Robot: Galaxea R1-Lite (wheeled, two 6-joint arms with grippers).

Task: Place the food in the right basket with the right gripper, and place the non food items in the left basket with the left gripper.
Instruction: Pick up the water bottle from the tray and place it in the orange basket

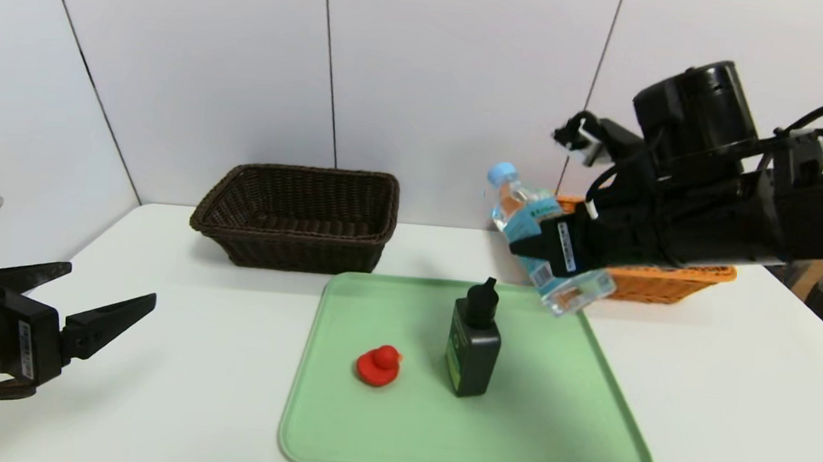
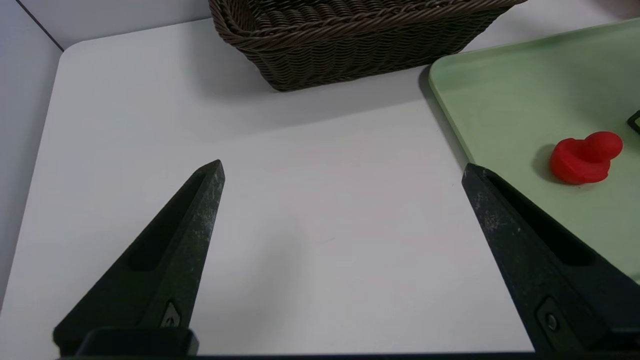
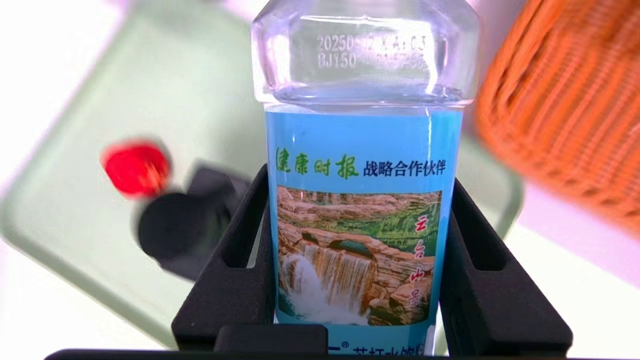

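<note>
Am holding water bottle in right gripper, fingers clamping both sides of blue label; bottle tilting, cap pointing up and left, hanging above far right corner of green tray, just in front of orange basket. Left gripper idling at near left above white table, fingers spread wide, holding nothing. Am seeing red duck and black bottle standing on tray, close together. Brown basket sitting far left, near wall.
</note>
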